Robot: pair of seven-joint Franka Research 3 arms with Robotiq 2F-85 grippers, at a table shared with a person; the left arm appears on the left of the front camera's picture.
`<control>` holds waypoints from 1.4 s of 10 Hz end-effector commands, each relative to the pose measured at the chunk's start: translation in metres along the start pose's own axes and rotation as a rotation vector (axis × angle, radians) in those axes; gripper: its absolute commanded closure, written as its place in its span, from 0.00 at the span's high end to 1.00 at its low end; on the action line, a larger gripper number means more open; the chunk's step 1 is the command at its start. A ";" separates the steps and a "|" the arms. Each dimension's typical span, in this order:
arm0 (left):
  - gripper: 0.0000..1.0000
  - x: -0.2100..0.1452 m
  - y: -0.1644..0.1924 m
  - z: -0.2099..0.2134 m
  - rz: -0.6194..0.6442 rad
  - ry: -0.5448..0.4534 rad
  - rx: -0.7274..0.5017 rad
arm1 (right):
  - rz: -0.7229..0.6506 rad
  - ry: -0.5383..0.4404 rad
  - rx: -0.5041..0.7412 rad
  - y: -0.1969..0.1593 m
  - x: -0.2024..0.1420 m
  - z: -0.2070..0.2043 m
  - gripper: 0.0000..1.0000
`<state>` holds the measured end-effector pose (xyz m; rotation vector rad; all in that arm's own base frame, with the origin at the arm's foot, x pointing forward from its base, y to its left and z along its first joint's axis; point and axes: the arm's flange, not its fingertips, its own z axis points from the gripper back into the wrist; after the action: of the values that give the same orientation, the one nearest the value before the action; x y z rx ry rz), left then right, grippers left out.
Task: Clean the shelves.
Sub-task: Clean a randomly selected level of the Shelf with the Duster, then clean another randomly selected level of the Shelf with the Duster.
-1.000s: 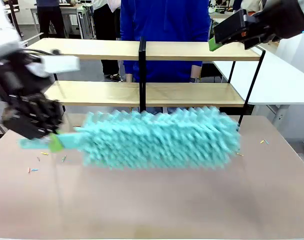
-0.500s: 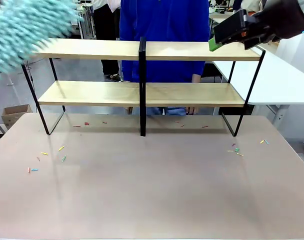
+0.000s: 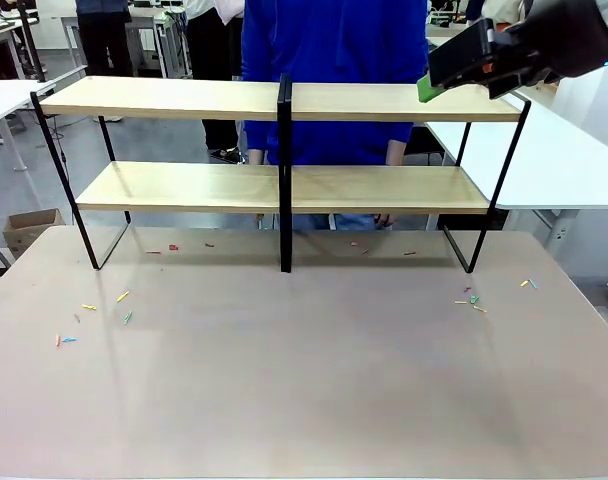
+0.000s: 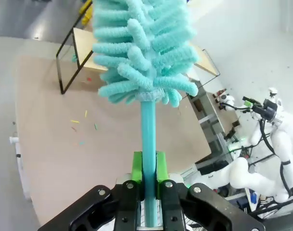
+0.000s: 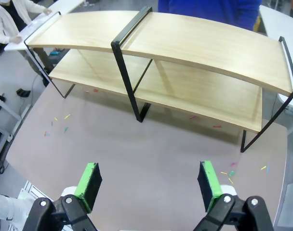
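At the left end effector (image 4: 149,173): clamped on the teal duster (image 4: 141,48) handle. Swung up, off the table (image 3: 304,380) front. Leaves the shelves (image 3: 384,100), along the far side, probably unswept. Right end effector (image 5: 149,184) parted, empty.

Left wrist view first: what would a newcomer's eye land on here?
A fluffy turquoise duster rises in the left wrist view, its handle clamped in the left gripper. In the front view, the shelves span the far side of the table, coloured scraps strewn on it.
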<state>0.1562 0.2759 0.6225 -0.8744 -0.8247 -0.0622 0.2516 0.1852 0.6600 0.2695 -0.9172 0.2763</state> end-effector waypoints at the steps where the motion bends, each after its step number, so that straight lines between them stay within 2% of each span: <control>1: 0.13 -0.005 -0.009 -0.010 -0.138 0.119 -0.020 | -0.002 -0.002 0.000 0.000 0.001 0.000 1.00; 8: 0.13 -0.005 -0.008 -0.014 -0.122 0.116 -0.024 | -0.002 -0.002 0.000 0.000 0.001 0.000 1.00; 9: 0.13 -0.014 -0.041 -0.044 -0.318 0.302 -0.086 | -0.002 -0.002 0.000 0.000 0.001 0.000 1.00; 10: 0.13 -0.025 -0.062 -0.077 -0.457 0.477 -0.127 | -0.002 -0.002 0.000 0.000 0.001 0.000 1.00; 11: 0.13 -0.038 -0.073 -0.107 -0.520 0.602 -0.130 | -0.002 -0.002 0.000 0.000 0.001 0.000 1.00; 12: 0.13 -0.053 -0.076 -0.141 -0.530 0.735 -0.126 | -0.002 -0.002 0.000 0.000 0.001 0.000 1.00; 14: 0.13 -0.078 -0.072 -0.203 -0.512 0.918 -0.077 | -0.002 -0.002 0.000 0.000 0.001 0.000 1.00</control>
<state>0.1877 0.0693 0.5619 -0.6368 -0.1931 -0.8529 0.2512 0.1854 0.6602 0.2694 -0.9179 0.2769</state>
